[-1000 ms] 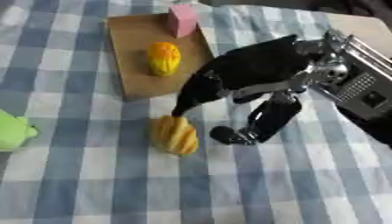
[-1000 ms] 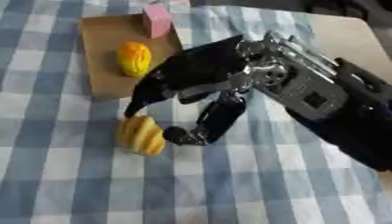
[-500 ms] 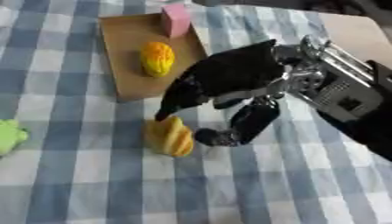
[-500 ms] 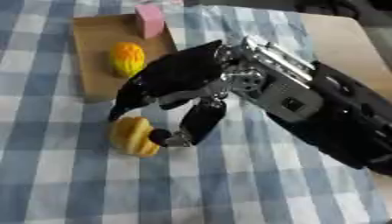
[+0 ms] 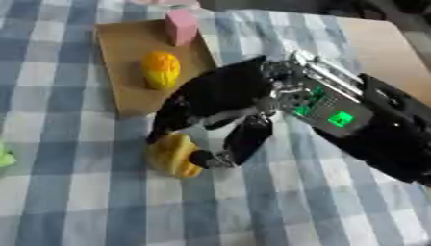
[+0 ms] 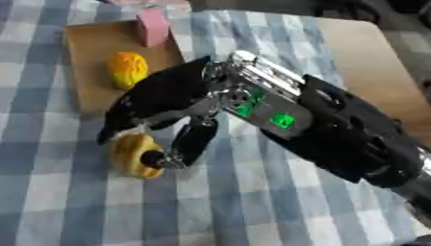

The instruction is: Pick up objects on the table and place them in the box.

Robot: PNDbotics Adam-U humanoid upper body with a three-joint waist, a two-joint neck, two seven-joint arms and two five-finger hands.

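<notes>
Your right hand [image 5: 221,103] is crowding the yellow fruit [image 5: 173,154] on the checked tablecloth [image 5: 76,202]. At 12 o'clock, the orange fruit [image 5: 161,70] and pink block [image 5: 181,27] are taking up the right side of the box [image 5: 126,45]; its left side is lying open.

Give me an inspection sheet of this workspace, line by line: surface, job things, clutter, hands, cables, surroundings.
Surface: blue and white checked cloth.
Job's things: yellow ridged object lies on the cloth; orange-yellow object and pink block sit in the flat brown box; green thing at the left edge, mostly cut off.
Clutter: nothing seen.
Hands: right hand over the yellow ridged object, fingers and thumb on either side of it, not closed on it; left hand not in view.
Cables: nothing seen.
Surroundings: bare tan tabletop at the far right.
</notes>
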